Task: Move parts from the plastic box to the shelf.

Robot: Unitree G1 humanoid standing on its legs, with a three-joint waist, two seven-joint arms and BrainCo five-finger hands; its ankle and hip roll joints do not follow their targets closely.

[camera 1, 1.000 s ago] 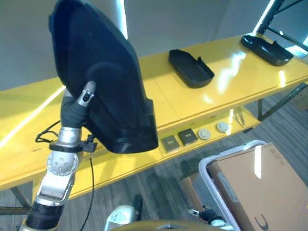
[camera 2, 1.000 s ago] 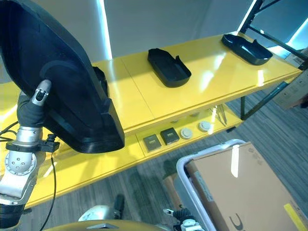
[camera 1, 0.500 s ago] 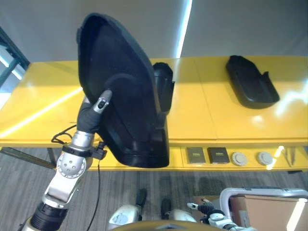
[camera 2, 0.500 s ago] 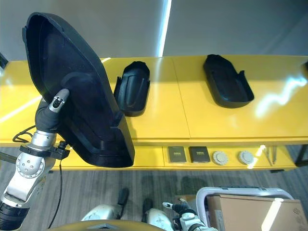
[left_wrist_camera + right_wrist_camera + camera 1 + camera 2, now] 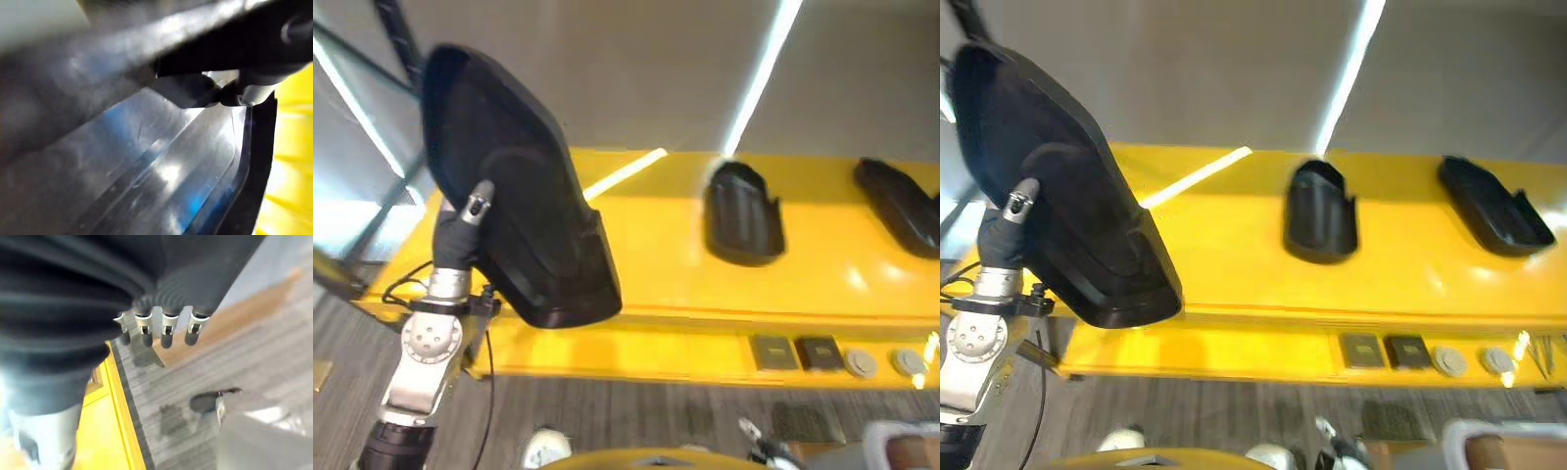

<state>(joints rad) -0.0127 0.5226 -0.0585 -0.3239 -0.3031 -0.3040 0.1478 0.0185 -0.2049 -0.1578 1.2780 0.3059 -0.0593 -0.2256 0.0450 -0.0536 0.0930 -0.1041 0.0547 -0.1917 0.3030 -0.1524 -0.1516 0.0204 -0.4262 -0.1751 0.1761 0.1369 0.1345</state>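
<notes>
Gripping a glossy, curved black plastic part [image 5: 514, 230], the left hand [image 5: 470, 211] has mostly hidden fingers; right hand [image 5: 161, 330] open, holding nothing.

Setting: workshop or industrial test bay. Evidence: long glossy yellow metal shelf [image 5: 1234, 264] carrying moulded black plastic shell parts [image 5: 1320, 211], lower yellow ledge [image 5: 1263, 351] with small square dark pads [image 5: 1407, 350] and round grey discs [image 5: 1447, 360], grey striped carpet floor [image 5: 636, 421], plain grey wall panels [image 5: 1185, 69].

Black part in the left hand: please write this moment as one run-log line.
left hand: holds large black part raised | yellow shelf: two black parts | right hand: empty
</notes>
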